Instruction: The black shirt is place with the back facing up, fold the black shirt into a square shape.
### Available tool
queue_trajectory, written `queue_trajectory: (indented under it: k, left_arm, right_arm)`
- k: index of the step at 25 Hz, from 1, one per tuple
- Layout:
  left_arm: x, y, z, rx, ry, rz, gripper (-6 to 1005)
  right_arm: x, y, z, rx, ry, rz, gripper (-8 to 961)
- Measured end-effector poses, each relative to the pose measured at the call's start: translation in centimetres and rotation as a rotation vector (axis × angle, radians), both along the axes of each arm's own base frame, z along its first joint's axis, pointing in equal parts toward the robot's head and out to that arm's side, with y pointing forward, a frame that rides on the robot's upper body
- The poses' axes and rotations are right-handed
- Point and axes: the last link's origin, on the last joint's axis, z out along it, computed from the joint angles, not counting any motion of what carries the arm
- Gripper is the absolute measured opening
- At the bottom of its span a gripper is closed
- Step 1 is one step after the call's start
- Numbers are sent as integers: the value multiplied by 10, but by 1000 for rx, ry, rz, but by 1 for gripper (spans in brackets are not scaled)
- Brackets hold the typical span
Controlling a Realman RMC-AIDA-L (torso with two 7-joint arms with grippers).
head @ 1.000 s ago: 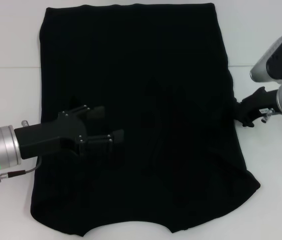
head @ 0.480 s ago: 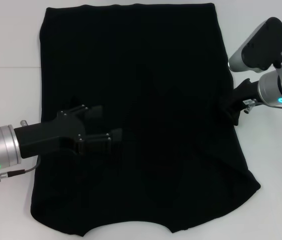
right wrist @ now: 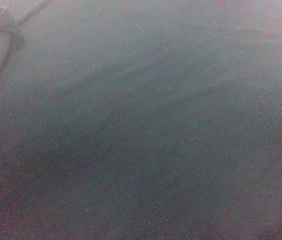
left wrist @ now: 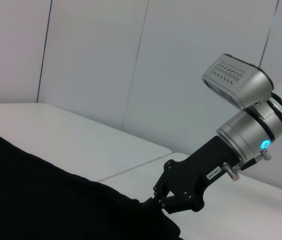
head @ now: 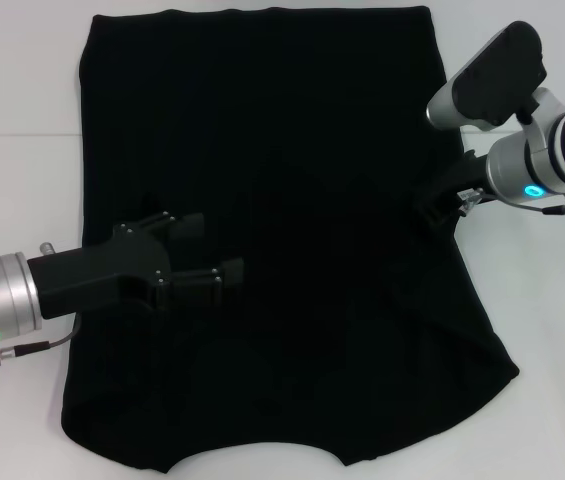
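The black shirt [head: 272,230] lies spread over the white table [head: 22,90], neckline at the near edge. The left gripper [head: 207,255] rests over the shirt's left half, its claw spread wide and empty. The right gripper [head: 432,205] pinches the shirt's right edge, its claw narrow on the fabric.

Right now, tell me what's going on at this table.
A two-armed robot is folding a black shirt that lies spread flat on the white table. The right pincer has pinched the shirt's right edge and is drawing it inward over the cloth, raising a fold there. The left pincer is over the left half of the shirt, fingers open, gripping nothing. Most of the garment is flat and unfolded, so the square is far from done.
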Motion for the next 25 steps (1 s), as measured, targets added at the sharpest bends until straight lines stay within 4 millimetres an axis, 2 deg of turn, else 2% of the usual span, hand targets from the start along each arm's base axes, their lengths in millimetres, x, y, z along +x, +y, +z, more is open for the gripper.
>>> queue_trajectory:
  k: [8,11,17,22,25]
  left_arm:
    - [-1,-1,0,-3,3,1,933]
    - [-1,-1,-1,-3,5,3,933]
    - [-3,0,-1,3,14,12,932]
    - [-3,0,-1,3,15,12,933]
    - [-4,-1,-2,2,13,13,933]
  right_arm:
    - [0,-2,-11,18,-44,-55,108]
    - [-7,-1,-12,30,-13,-54,126]
    - [-22,4,-9,42,67,-63,242]
    - [-22,0,-9,16,74,-92,339]
    - [-20,0,-3,37,89,-108,488]
